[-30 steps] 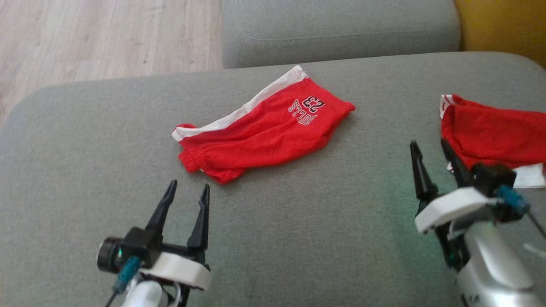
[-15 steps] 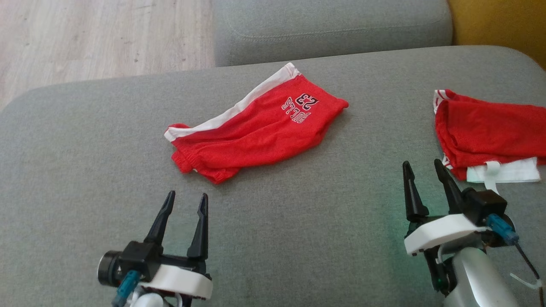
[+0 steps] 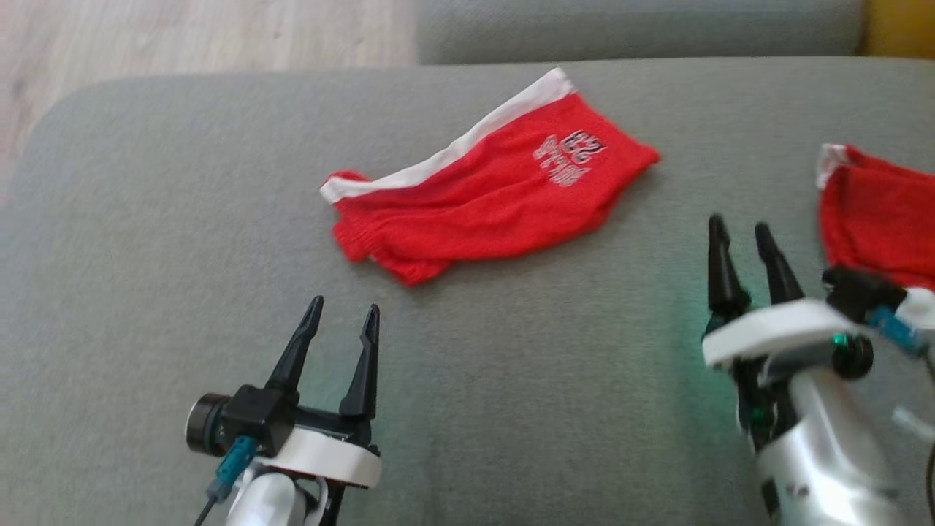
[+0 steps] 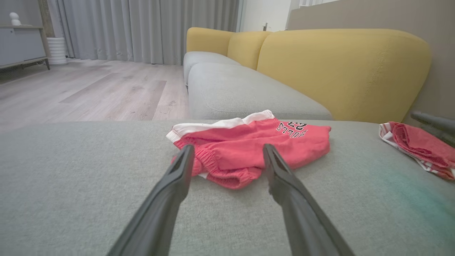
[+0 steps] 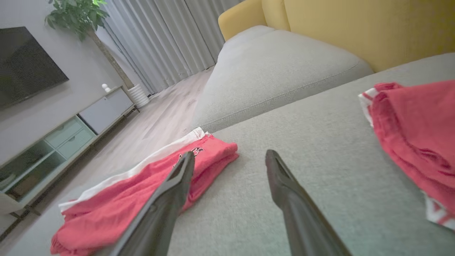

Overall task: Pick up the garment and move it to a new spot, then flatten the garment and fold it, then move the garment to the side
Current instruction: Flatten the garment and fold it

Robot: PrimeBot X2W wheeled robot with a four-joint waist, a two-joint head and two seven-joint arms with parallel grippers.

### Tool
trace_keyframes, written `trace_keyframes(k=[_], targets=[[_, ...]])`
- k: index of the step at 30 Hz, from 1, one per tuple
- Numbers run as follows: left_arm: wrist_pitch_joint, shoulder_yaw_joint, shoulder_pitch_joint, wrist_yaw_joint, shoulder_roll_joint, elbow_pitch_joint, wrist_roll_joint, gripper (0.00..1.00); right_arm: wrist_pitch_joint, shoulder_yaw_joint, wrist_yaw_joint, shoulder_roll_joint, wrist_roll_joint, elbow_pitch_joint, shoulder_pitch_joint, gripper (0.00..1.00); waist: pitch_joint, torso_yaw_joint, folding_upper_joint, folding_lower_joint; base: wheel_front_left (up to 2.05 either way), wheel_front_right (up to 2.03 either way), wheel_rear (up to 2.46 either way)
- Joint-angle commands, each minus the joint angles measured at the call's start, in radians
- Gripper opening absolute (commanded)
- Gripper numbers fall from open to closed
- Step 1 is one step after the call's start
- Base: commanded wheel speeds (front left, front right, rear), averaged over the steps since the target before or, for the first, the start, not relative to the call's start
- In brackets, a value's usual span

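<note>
Where the grey cushion (image 3: 146, 219) lies closest to the robot, the left hand (image 3: 345, 305) hangs over bare fabric with its two dark fingers spread apart and nothing between them, tips pointing toward the red shorts (image 3: 497, 186) just beyond. Off to the right, the right hand (image 3: 738, 223) likewise has its fingers apart and empty, standing between the shorts and a second red garment (image 3: 876, 219) bunched at the cushion's right edge. The shorts lie crumpled near the cushion's middle, a white band along their far side and printed lettering toward their right end, touched by neither hand. Beyond them sit another grey seat (image 3: 635, 29), a wooden floor (image 3: 182, 36) to its left, and a yellow backrest (image 4: 341, 71).
</note>
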Motion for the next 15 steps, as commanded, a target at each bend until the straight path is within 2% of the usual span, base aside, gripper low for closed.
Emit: trace_keyframes(k=[1, 8, 12, 15], targets=[[-0.008, 0.029, -0.04, -0.002, 0.001, -0.022, 0.009, 1.0, 0.007, 0.016, -0.002, 0.006, 0.014, -0.02, -0.048, 1.0, 0.031, 0.035, -0.0001, -0.0001, 0.0, 0.0, 0.0], [-0.008, 0.011, -0.08, -0.01, -0.004, -0.014, 0.007, 1.0, 0.077, -0.079, -0.002, 0.006, 0.053, 0.112, -0.191, 1.0, 0.082, 0.137, -0.0001, -0.0001, 0.0, 0.0, 0.0], [-0.008, -0.017, -0.089, -0.008, -0.004, -0.018, -0.028, 1.0, 0.131, -0.149, -0.002, 0.006, 0.124, 0.203, -0.273, 1.0, 0.101, 0.188, -0.0001, -0.0001, 0.0, 0.0, 0.0], [-0.008, -0.037, -0.088, -0.013, -0.004, -0.022, -0.046, 1.0, 0.161, -0.211, -0.002, 0.005, 0.124, 0.283, -0.324, 1.0, 0.113, 0.217, -0.0001, -0.0001, 0.0, 0.0, 0.0]])
